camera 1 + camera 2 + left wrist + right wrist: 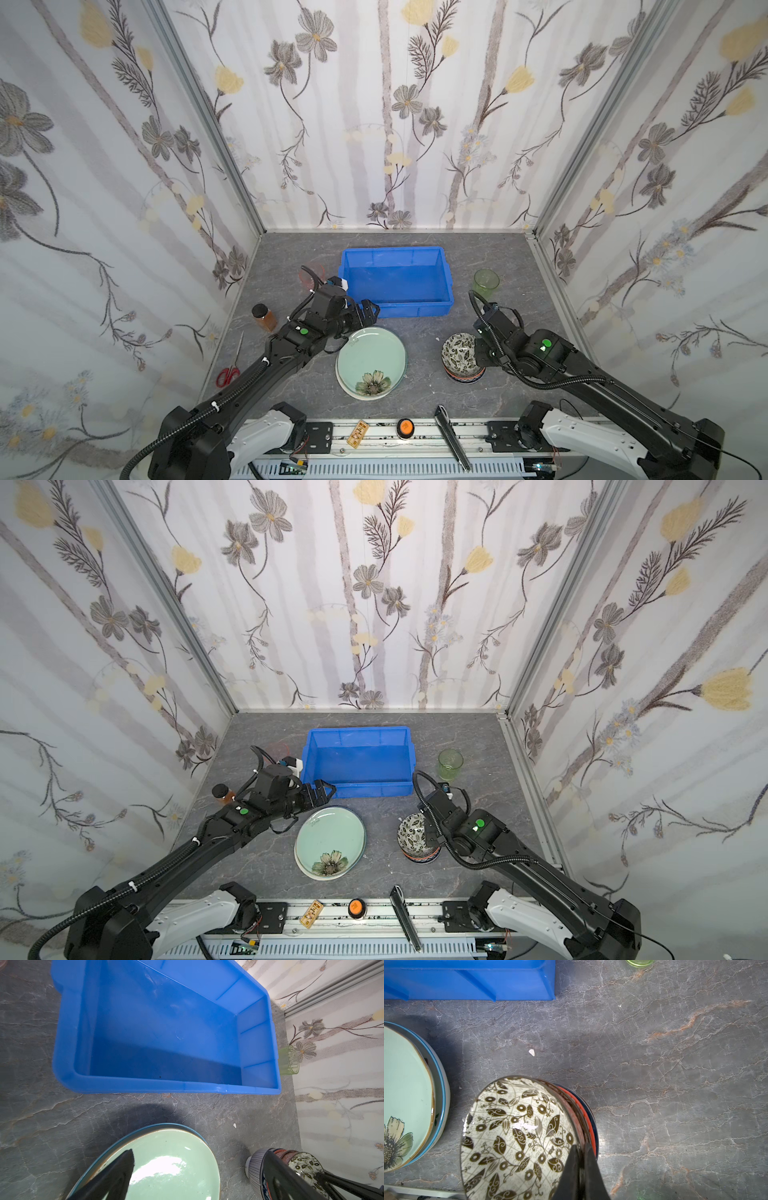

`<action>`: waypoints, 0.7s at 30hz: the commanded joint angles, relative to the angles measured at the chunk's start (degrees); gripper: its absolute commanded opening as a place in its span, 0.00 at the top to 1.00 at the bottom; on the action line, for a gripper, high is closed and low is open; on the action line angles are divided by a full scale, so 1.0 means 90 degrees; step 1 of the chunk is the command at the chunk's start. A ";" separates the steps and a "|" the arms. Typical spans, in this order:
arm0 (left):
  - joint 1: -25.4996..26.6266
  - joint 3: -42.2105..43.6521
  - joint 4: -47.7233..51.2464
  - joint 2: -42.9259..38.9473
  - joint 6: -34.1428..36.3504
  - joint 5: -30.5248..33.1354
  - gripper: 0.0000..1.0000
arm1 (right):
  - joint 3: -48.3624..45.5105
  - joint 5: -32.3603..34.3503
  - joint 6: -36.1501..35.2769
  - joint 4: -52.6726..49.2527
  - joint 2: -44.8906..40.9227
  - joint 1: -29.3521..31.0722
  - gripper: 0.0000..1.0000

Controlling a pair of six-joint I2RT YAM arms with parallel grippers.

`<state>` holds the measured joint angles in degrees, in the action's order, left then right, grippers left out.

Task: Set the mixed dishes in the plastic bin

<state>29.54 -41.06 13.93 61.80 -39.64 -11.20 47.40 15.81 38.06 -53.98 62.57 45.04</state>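
The right tool (581, 1148) is clenching the thin rim of the black-and-white leaf-patterned ceramic bowl (517, 1136). This bowl is sitting topmost, seemingly tipped, on the stack of small patterned bowls (592, 1124) at the front right of the grey marbled worktop (419, 332). The bright blue rectangular plastic bin (397, 309) is standing empty farther back, apart from the stack.

A pinch on one edge of glazed ware is leaving the bowl's weight hanging off to one side. It could swivel or slip free during a lift and drop onto the bowls beneath, chipping them. The orange-rimmed bowl nested under it might also be sticking and riding up with it.

A low carry would be risking a knock against the bin's near wall. A wide swing would be threatening the green glass tumbler (486, 282) beside the bin's right end.

The left tool (370, 309) is hanging released over the far edge of the round pale green flowered plate (371, 357), just beside the bin's near left corner. If both arms are heading for the bin together, they could be crowding each other.
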 commanded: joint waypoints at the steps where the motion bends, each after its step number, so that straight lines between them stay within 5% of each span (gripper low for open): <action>1: 0.0038 -0.0085 -0.0054 0.0064 -0.0117 -0.0051 0.00 | 0.0095 0.0137 0.0025 0.0026 -0.0013 0.0006 0.95; 12: 0.0659 -0.0081 -0.0044 0.0018 -0.0695 -0.0004 0.00 | 0.0235 0.0003 0.0014 -0.0009 -0.0079 0.0006 1.00; 21: 0.1776 -0.0589 -0.0054 0.0334 -0.0856 0.0039 0.01 | 0.0494 -0.0088 0.0000 -0.0065 -0.0062 -0.0006 1.00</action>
<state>43.64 -44.71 13.96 63.61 -46.78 -11.22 50.76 15.07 37.87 -56.25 62.00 44.97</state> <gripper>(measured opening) 0.996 0.053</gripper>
